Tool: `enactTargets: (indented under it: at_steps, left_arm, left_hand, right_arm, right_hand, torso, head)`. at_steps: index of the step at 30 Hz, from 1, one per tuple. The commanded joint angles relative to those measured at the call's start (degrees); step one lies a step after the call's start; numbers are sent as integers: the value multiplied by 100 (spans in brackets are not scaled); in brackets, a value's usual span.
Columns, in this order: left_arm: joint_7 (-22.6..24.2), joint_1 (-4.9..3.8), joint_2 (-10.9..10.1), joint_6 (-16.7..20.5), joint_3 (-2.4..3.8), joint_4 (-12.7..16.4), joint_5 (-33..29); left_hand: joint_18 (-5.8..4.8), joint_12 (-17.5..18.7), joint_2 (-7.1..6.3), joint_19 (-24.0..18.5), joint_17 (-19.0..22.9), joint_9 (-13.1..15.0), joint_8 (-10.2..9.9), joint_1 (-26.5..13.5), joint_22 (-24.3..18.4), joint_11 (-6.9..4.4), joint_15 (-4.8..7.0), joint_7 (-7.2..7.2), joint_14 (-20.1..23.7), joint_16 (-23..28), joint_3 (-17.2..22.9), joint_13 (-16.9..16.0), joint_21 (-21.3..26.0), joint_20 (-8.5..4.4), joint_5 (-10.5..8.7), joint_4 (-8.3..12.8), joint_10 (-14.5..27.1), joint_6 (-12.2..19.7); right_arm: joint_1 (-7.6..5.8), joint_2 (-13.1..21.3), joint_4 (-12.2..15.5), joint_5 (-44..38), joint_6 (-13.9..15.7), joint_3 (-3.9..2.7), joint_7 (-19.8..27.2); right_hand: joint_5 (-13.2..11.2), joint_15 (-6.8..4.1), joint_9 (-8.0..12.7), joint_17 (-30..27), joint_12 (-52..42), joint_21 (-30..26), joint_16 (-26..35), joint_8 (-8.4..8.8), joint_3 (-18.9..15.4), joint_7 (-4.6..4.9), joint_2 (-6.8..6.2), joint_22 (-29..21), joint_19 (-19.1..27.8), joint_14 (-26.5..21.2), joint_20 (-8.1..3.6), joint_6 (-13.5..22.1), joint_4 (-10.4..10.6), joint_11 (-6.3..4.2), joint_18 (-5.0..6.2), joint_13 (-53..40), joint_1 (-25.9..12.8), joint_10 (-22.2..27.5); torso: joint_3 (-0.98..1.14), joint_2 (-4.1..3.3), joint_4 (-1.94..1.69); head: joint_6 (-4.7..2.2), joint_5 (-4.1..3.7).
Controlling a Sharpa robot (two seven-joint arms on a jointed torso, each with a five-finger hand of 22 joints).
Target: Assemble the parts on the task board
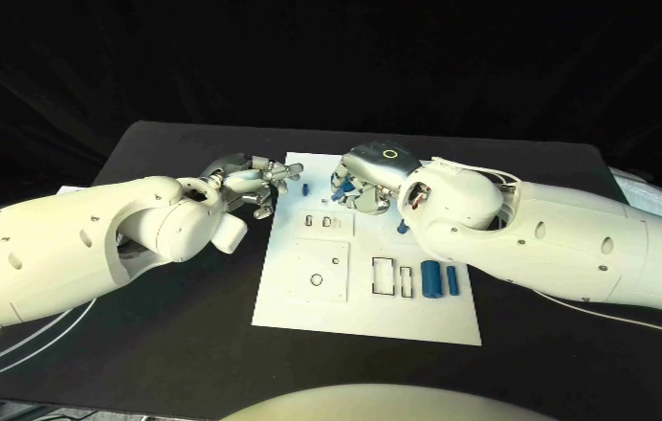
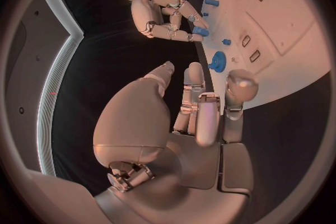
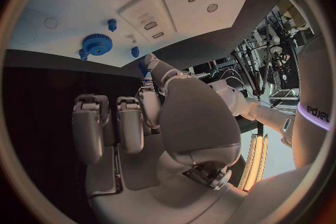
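Left hand (image 1: 255, 184) at the far left corner of the task board (image 1: 318, 311), over the black counter (image 1: 165, 153). Fingers (image 2: 195, 75) spread and loosely bent, nothing between them (palm bare in the left wrist view). Just past those fingertips, one blue gear (image 2: 218, 60), toothed, lying on the white board near its edge. A little beyond the gear, small blue pegs (image 3: 112, 24) standing upright on the board: two counted in the right wrist view, both to the right of the gear, both apart from it.

Between the two hands, one short blue peg upright on the board in the head view, nearer the left fingers than the right.

Right hand (image 1: 365, 174) at the board's far edge, back of the hand turned up, with a small lit green ring on it. Fingers drawn together, and at their tips a small blue part (image 2: 201, 31), seemingly pinched between thumb and a finger (the contact itself is half hidden by the hand). Fingertips pointing toward the left hand, the two sets of fingers near each other but apart.

Well back from the right fingers, toward the robot, two blue cylinders (image 1: 430, 277) lying side by side on the board, a small gap between them. Just beside them, on the side of the left hand, narrow rectangular outlines in the board, and further that way a square raised panel with two round holes, one larger than the other.

No readable lettering on the board or the parts.
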State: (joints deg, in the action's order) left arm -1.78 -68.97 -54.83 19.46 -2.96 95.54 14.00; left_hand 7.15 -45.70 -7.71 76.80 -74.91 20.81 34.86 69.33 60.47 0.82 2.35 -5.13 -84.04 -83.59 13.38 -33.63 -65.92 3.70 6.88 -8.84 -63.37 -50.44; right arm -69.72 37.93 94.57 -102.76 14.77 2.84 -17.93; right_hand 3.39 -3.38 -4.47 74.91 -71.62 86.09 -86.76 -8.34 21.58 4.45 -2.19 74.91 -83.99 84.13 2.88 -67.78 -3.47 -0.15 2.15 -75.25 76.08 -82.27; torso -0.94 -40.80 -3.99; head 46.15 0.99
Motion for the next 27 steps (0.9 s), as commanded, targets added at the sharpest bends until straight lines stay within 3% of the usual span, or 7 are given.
enactTargets:
  at_steps: [1, 4, 6, 14, 27]
  left_arm:
    - [-345, 26, 42, 68, 3, 37, 578]
    - [-581, 48, 93, 60, 3, 65, 920]
    - [-710, 55, 125, 59, 3, 80, 1094]
    - [-940, 64, 218, 39, 4, 113, 1387]
    - [-1049, 66, 329, -8, 7, 135, 1485]
  left_hand:
    - [-126, -48, 33, 169, -957, 6, 70, -20, 318, -33, 74, 45, -403, -192, -174, 13, -276, -45, -56, -26, -115, -88]
    - [-271, -142, 58, 509, -1467, 4, 171, 41, 1018, -130, 153, 131, -584, -609, -484, 10, -878, -127, -211, -72, -312, -231]
    - [-306, -176, 64, 579, -1509, 1, 207, 61, 1185, -145, 178, 164, -596, -641, -622, 4, -1019, -148, -272, -99, -374, -282]
    - [-334, -320, 102, 628, -1509, -9, 271, 131, 1337, -183, 212, 206, -596, -641, -932, -122, -1147, -183, -313, -169, -505, -355]
    - [-349, -569, 170, 652, -1509, -9, 342, 221, 1429, -221, 242, 249, -596, -641, -1165, -397, -1219, -209, -348, -223, -672, -422]
  right_arm:
    - [-1, -10, 31, -304, -3, 2, -191]
    - [2, -8, 55, -290, 44, 2, -191]
    - [4, -6, 66, -280, 59, 3, -189]
    - [9, -8, 76, -239, 64, 3, -182]
    - [11, -31, 80, -170, 127, 3, -137]
  right_hand:
    - [-27, -47, -173, 1051, -25, 27, -35, -40, -25, -15, 48, 823, -222, 487, -40, -40, 5, -2, -51, -250, -40, -26]
    - [-26, -48, -174, 1048, -24, 33, -33, -42, -27, -17, 51, 835, -228, 487, -40, -43, 8, -3, -53, -249, -44, -27]
    - [-25, -49, -174, 1048, -24, 32, -33, -42, -28, -18, 52, 833, -227, 487, -41, -43, 10, -4, -53, -250, -47, -28]
    - [-24, -50, -175, 1051, -28, 33, -35, -43, -30, -19, 53, 834, -228, 487, -41, -43, 14, -5, -53, -253, -54, -31]
    - [-22, -56, -177, 1053, -30, 35, -35, -44, -47, -25, 63, 840, -232, 488, -46, -37, 48, -11, -54, -258, -101, -38]
  torso:
    - [2, 2, 3]
    - [5, 1, 1]
    - [5, 1, 0]
    - [5, -5, 11]
    - [3, 0, -1]
  head:
    - [1, 9]
    - [0, 12]
    - [-3, 14]
    - [-14, 15]
    - [-14, 2]
